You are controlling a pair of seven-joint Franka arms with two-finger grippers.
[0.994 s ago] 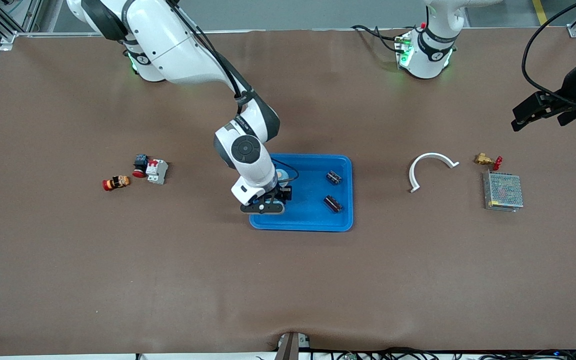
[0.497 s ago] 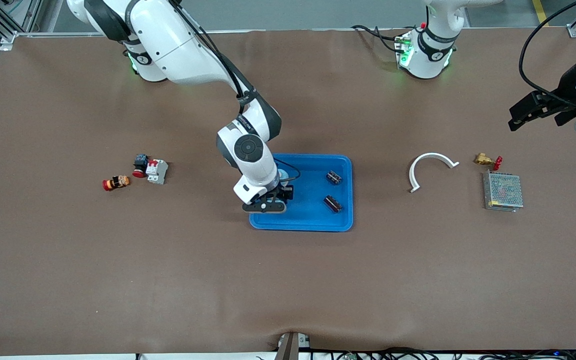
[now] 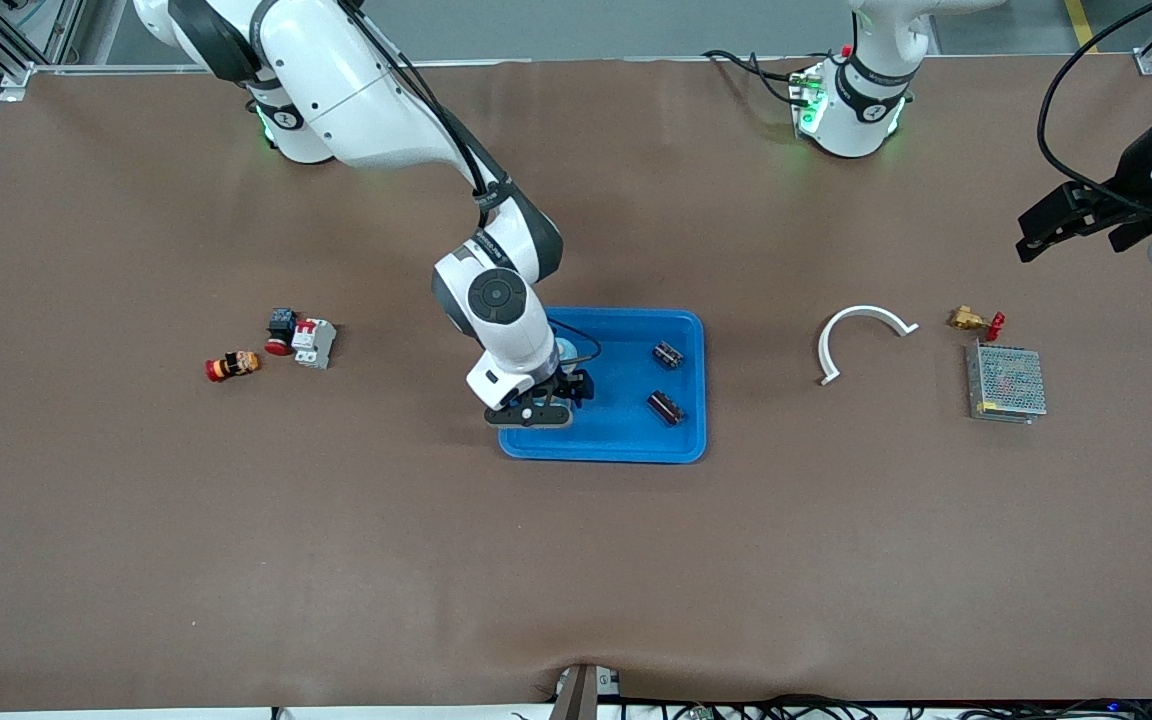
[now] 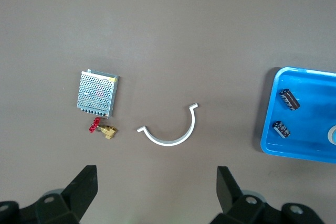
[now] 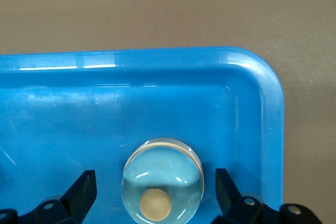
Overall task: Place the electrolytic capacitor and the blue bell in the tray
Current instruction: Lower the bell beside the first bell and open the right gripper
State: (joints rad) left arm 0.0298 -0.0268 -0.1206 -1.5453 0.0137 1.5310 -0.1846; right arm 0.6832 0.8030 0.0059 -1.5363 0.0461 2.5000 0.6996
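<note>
I see my right gripper (image 3: 576, 388) low with fingers spread apart; my left gripper (image 3: 1066, 222) waits raised, fingers wide.

The blue bell (image 5: 161, 181) runs off the right wrist view at six o'clock, and the front view hides nearly all of it under the right arm. The tray (image 3: 626, 440) is covered at its nine o'clock corner by the right end effector (image 3: 548, 398). In the left wrist view the tray is cut off at three o'clock. The small parts (image 3: 281, 345) toward the right arm's end of the desk (image 3: 576, 560) can be made out in the front view.
</note>
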